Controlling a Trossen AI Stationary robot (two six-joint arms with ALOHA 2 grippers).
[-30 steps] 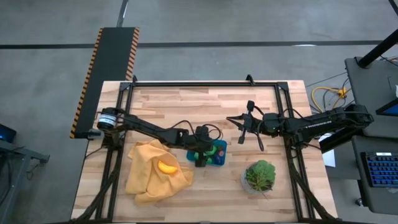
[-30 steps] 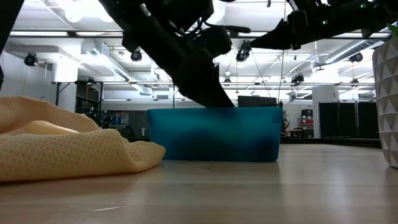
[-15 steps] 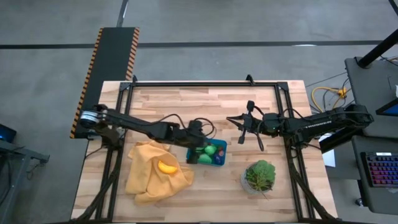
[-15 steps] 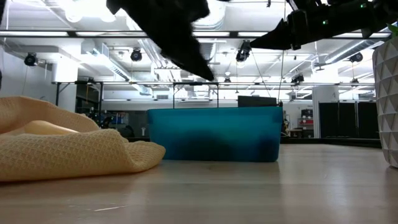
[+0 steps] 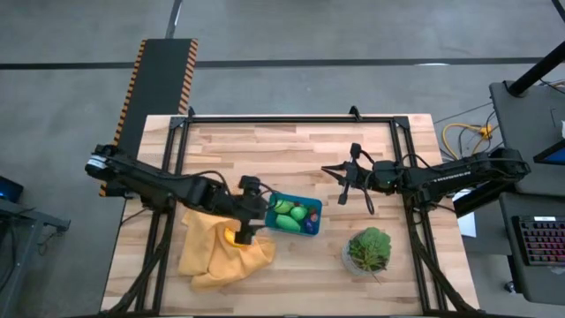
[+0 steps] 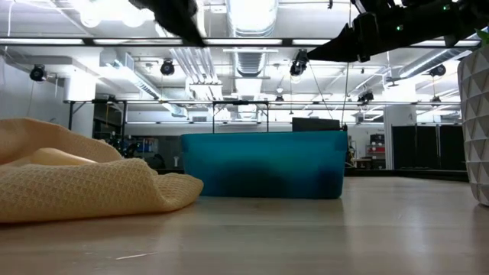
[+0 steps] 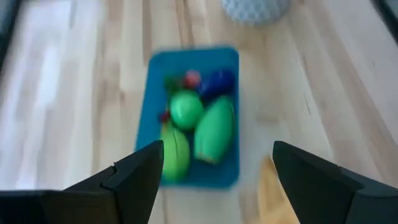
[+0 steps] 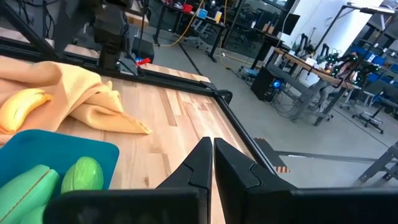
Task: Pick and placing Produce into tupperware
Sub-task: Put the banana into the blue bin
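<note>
Left wrist view: teal tupperware [image 7: 144,118] holds green produce [image 7: 214,129].

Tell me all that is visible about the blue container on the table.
The tupperware is a shallow teal-blue rectangular tray with rounded corners, plastic by its look, with no lid on it. It sits flat on the wooden table, between the yellow cloth and the potted plant. It holds green produce plus smaller red and dark blue pieces. No gripper touches it.
</note>
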